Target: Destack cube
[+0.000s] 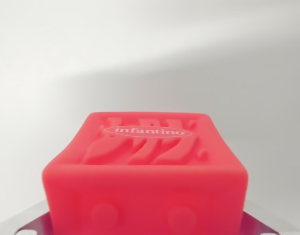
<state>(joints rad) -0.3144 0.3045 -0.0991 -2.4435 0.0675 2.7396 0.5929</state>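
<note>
Metal end effector [150, 226] parts peek out at both lower corners, flanking the red cube [147, 166] filling the middle of the wrist view. Grip state? Cannot tell. Soft rubbery sides could squash and slip out.

Red "infantino" cube [146, 176] fills the lower frame, metal beneath.

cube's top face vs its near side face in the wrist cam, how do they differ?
The top face carries a white "infantino" oval logo over wavy raised ridges; the near side face has no print, only two round bumps. The top face recedes from the camera, foreshortened; the side face faces it squarely and is cut off by the frame's bottom. Both are the same soft red of the cube.
</note>
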